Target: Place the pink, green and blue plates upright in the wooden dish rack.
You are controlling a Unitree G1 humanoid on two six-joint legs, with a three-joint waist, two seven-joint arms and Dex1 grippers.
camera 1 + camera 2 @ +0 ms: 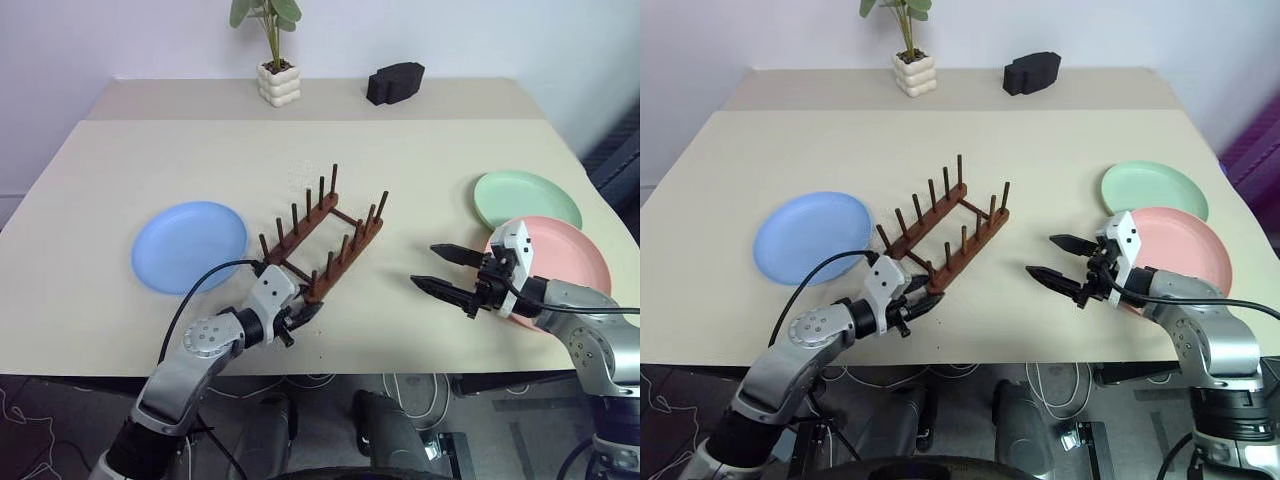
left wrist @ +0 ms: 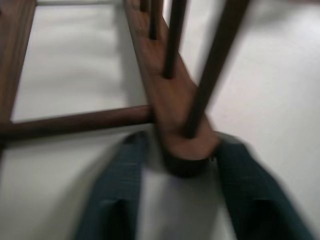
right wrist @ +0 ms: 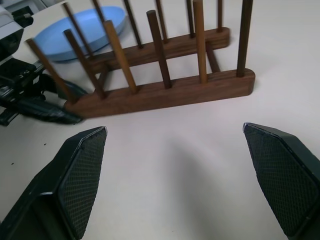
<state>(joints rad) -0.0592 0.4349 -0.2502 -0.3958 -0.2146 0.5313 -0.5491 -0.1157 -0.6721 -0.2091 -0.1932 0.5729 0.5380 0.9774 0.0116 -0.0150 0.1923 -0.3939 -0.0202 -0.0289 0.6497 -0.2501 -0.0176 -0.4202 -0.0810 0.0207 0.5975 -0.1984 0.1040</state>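
While none of the three plates stood in the wooden dish rack (image 1: 322, 236), we judged the task barely begun: all the placing was left. Nearest us, our left gripper (image 2: 175, 167) had its two dark fingers (image 2: 117, 192) drawn in narrow around the rounded near end of one rack rail, one finger on each side; whether they actually pinched the wood we could not tell. Just beyond those fingers the rail ran away with its upright pegs, and a crossbar joined it to the second rail. Our right gripper (image 1: 448, 272) hovered with its fingers (image 3: 77, 177) spread wide and holding nothing, pointing toward the rack's long side, bare table (image 1: 420, 180) between the two. Right behind that gripper lay the pink plate (image 1: 565, 255), flat, and past it the green plate (image 1: 527, 197), overlapped by the pink rim. Beyond our left fingers, across the rack's other rail, the blue plate (image 1: 190, 245) lay flat too.
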